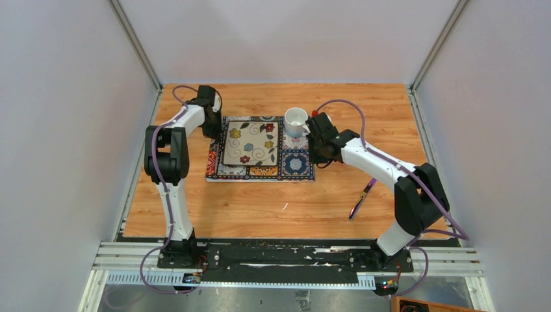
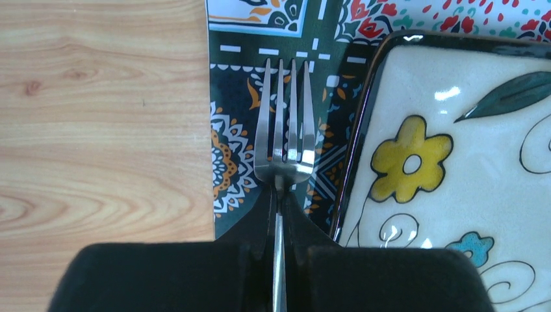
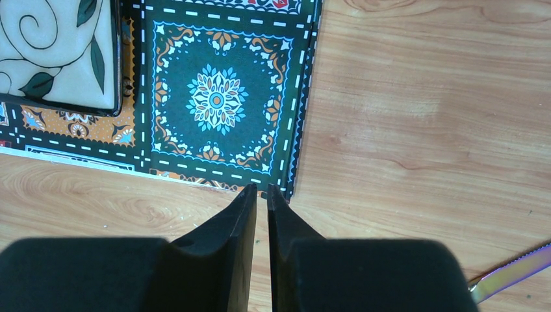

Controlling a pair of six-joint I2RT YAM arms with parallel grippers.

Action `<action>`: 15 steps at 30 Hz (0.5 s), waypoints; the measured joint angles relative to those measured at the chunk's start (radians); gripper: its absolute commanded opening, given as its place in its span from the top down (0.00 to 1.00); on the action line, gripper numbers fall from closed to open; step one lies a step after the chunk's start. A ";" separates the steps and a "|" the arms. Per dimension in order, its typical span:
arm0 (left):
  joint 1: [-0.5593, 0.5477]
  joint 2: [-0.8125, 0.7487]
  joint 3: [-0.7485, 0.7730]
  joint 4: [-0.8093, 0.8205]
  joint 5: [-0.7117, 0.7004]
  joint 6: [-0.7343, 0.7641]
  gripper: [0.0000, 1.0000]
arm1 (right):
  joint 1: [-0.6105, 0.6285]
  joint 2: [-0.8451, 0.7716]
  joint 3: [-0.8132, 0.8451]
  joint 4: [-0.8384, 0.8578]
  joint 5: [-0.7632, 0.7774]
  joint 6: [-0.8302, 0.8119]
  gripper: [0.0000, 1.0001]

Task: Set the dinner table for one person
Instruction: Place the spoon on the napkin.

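Fork placement under way: left gripper [image 2: 278, 214] pinches the fork [image 2: 284, 123] over the placemat [image 2: 234, 169], frame centre, beside the plate [image 2: 455, 162]. Right gripper [image 3: 261, 201], fingers nearly together, holds nothing; next, lower and release

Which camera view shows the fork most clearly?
The left wrist view: the fork fills the centre, tines over the placemat beside the plate, its handle clamped in the left pincer. In the top view the left arm hides it. The right wrist view does not show it.
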 measured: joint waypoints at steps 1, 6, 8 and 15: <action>0.000 0.006 0.006 0.000 0.000 0.002 1.00 | 0.000 0.000 0.000 0.000 -0.002 0.000 0.84; 0.000 0.025 0.024 -0.006 0.002 0.011 1.00 | -0.004 0.000 0.000 0.000 -0.003 -0.001 0.84; 0.000 0.026 0.024 -0.006 0.001 0.013 1.00 | -0.006 0.000 0.000 0.000 -0.003 -0.001 0.84; 0.000 0.031 0.034 -0.017 -0.011 0.013 0.93 | -0.007 0.014 0.000 -0.001 -0.010 -0.001 0.84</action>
